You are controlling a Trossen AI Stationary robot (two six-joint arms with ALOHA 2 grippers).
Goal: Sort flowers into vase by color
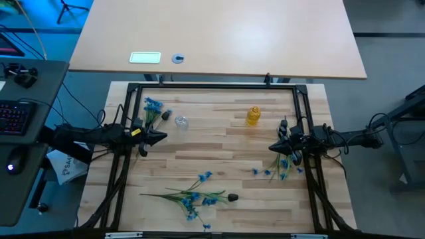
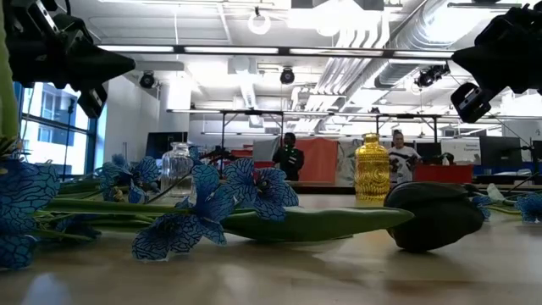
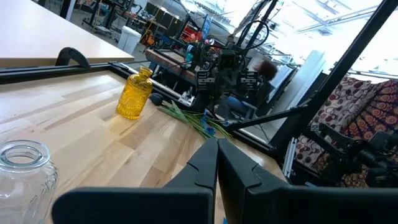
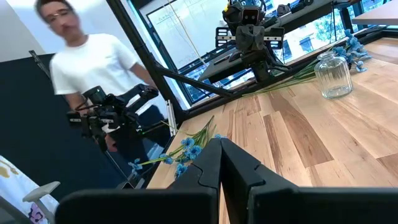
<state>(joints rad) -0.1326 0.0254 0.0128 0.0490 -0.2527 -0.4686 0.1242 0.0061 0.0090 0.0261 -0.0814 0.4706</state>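
Blue-blossomed sprigs lie flat on the wooden table in three groups: a pile near the near edge (image 1: 192,196) (image 2: 195,212), one by the far-left corner (image 1: 153,105), and one by the right side (image 1: 282,166) (image 4: 186,149). A dark bud (image 1: 232,197) (image 2: 436,216) lies at the right end of the near pile. A clear glass vase (image 1: 180,121) (image 4: 336,74) and a yellow vase (image 1: 253,115) (image 3: 134,93) stand upright toward the far side. My left gripper (image 1: 161,137) (image 3: 216,163) hovers shut beside the clear vase. My right gripper (image 1: 272,147) (image 4: 221,163) hovers shut above the right sprigs.
A black metal frame (image 1: 212,86) borders the table on its far, left and right sides. A second, lighter table (image 1: 219,33) stands beyond the far edge. A person in a white shirt (image 4: 93,68) stands past the table's side. Bare wood lies between the vases and the near pile.
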